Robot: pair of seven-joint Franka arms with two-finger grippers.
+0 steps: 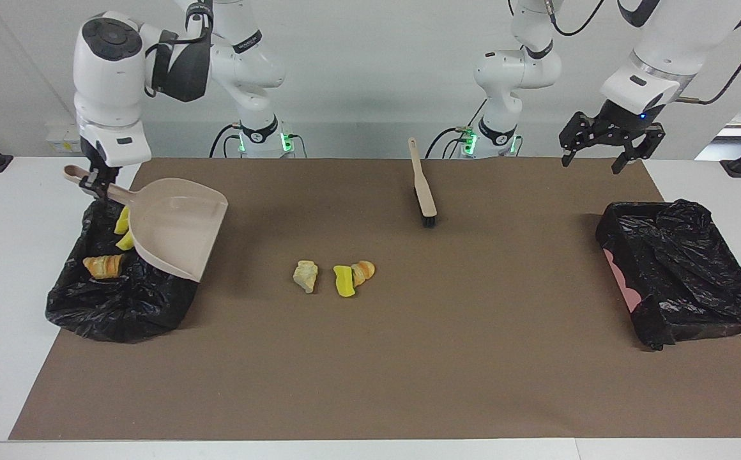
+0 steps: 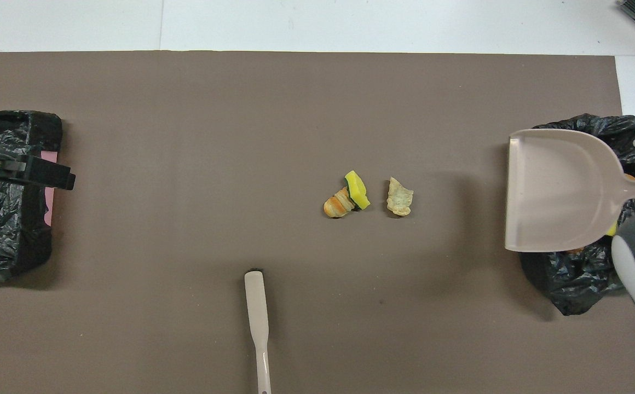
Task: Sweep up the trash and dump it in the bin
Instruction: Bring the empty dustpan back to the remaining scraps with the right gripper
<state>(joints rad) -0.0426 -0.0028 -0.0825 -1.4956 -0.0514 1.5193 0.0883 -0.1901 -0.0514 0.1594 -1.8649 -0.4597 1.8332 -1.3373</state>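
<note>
our right gripper gripped the dustpan over the bin; left gripper hung wide, empty; three scraps awaited the brush

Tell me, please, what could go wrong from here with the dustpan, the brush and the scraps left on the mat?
1. The dustpan, held by the right gripper, hangs over the bin; lowering it could catch the black liner.
2. Three scraps lie loose mid-mat; a hard sweep could scatter them.
3. The brush lies unheld, and the left gripper, open, waits over the mat's corner near the second bin; a poor grasp on the slim handle might slip.
</note>
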